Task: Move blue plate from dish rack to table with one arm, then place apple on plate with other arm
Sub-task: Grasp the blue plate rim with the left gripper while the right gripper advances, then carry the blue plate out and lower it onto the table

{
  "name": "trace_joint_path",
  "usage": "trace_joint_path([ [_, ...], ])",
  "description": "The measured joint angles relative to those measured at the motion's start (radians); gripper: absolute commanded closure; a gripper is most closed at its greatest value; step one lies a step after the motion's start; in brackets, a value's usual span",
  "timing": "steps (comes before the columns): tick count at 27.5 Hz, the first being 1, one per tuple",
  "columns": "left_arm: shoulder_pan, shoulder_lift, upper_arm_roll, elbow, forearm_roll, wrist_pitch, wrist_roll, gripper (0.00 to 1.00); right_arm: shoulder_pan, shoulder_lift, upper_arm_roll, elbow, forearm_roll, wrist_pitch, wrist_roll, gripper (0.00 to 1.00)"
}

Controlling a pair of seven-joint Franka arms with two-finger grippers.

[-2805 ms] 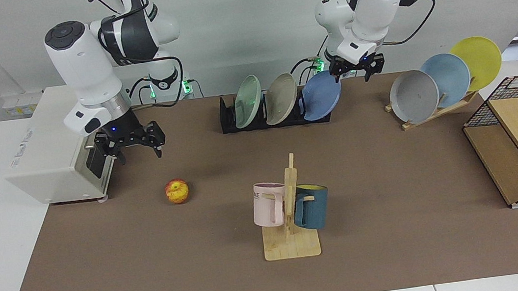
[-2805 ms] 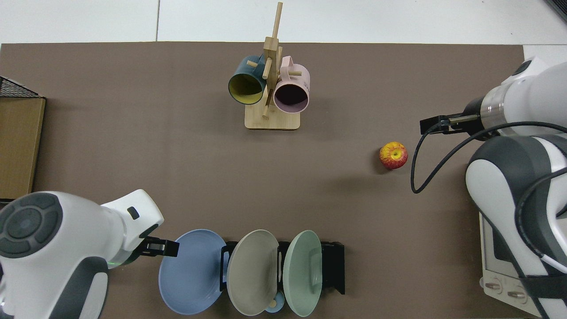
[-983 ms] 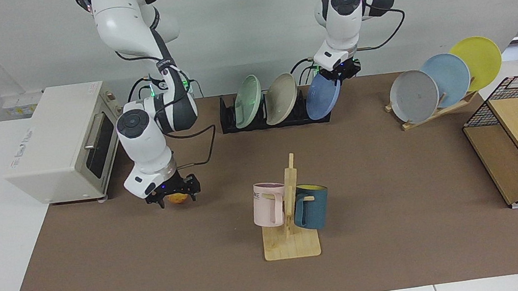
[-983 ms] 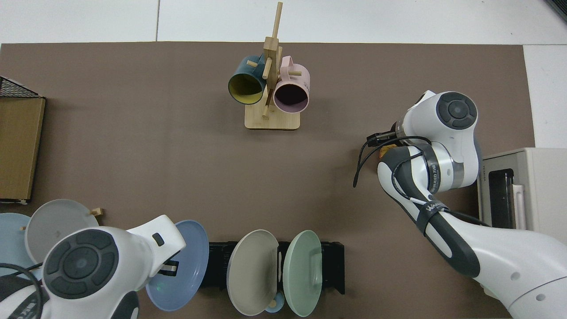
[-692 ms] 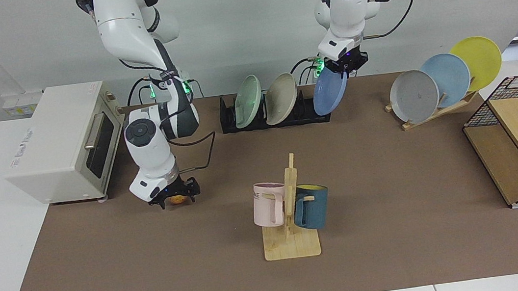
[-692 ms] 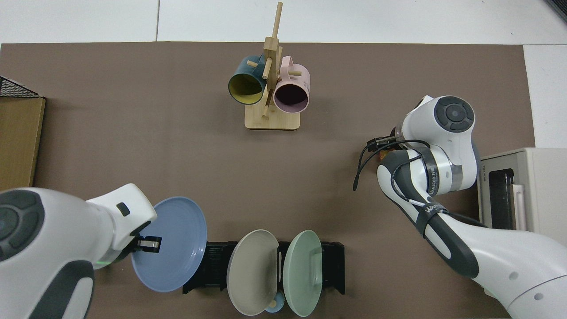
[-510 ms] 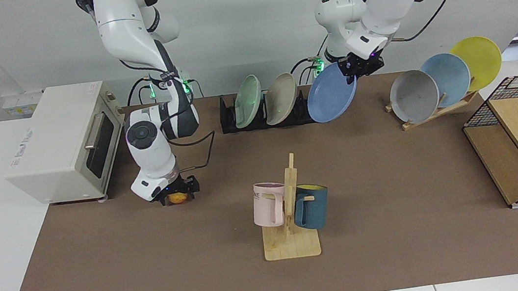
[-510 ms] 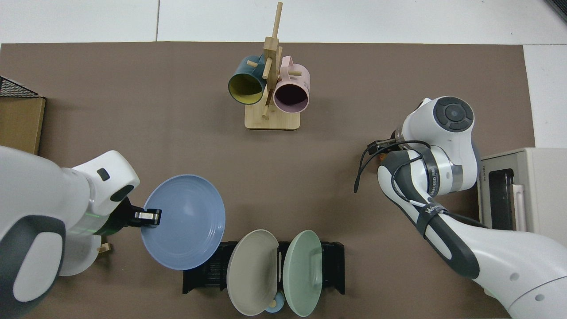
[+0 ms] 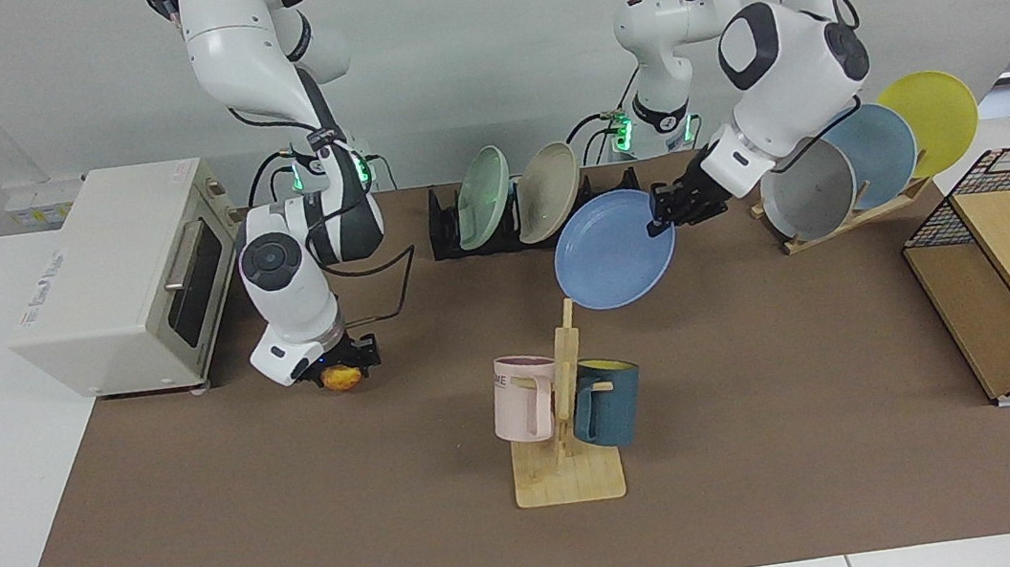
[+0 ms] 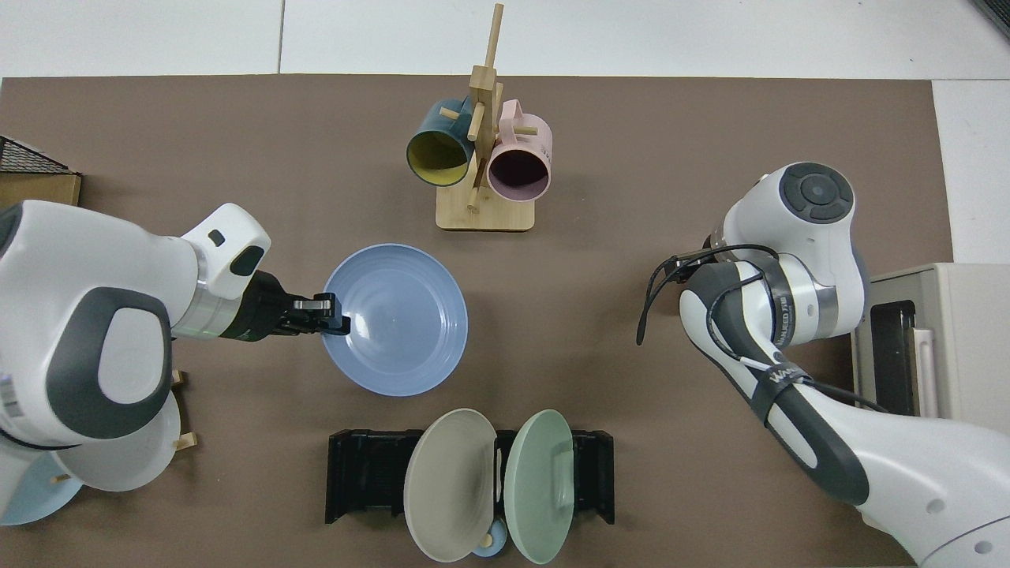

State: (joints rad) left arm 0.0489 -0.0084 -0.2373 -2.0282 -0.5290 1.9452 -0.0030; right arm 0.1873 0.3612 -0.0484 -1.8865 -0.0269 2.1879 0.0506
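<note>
Blue plate (image 9: pixel 614 249) now out of the dish rack (image 9: pixel 451 232), carried clear of its slots and swung out over the desk (image 9: pixel 775 443) in front of the rack, toward the wooden mug stand (image 9: pixel 565 430). Held by its rim in the left gripper (image 9: pixel 662 216), pinched shut on the edge; tilted and in the air in the facing view, not yet touching the brown mat. From above, seen hanging between dish rack and mug stand, well clear of both. Only the beige plate (image 9: pixel 549 191) and green plate (image 9: pixel 483 198) left in the rack.

Apple (image 9: pixel 341 377) in the same spot as before, near the toaster oven (image 9: pixel 114 274), with the right gripper (image 9: pixel 337 370) lowered over it and closed around it; still at desk level.

First step judged nearly done: only lowering and levelling the plate remaining, then release. Apple transfer ready to follow.
</note>
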Motion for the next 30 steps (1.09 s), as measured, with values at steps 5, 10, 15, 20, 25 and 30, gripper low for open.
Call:
trace_joint_path([
  [5, 0.0, 0.081, -0.049, 0.001, -0.066, 0.108, 0.004, 1.0, 0.002, -0.023, 0.001, 0.025, 0.0, -0.016, 0.0, 0.94],
  [10, 0.0, 0.145, -0.126, 0.001, -0.106, 0.232, 0.003, 1.0, 0.001, -0.066, 0.001, 0.041, 0.0, -0.034, 0.0, 0.94],
  [15, -0.005, 0.199, -0.207, 0.0, -0.115, 0.366, -0.01, 1.0, 0.002, -0.132, 0.001, 0.061, 0.0, -0.102, 0.0, 0.94],
  [20, -0.019, 0.246, -0.283, 0.0, -0.115, 0.494, -0.047, 1.0, 0.001, -0.184, 0.0, 0.095, 0.001, -0.185, 0.0, 0.94],
  [25, -0.06, 0.294, -0.314, -0.006, -0.1, 0.606, -0.078, 0.9, -0.001, -0.214, -0.002, 0.103, 0.0, -0.203, 0.0, 0.94],
  [30, -0.11, 0.38, -0.326, -0.009, -0.062, 0.778, -0.111, 0.69, -0.003, -0.222, -0.002, 0.104, 0.0, -0.204, 0.0, 0.93],
])
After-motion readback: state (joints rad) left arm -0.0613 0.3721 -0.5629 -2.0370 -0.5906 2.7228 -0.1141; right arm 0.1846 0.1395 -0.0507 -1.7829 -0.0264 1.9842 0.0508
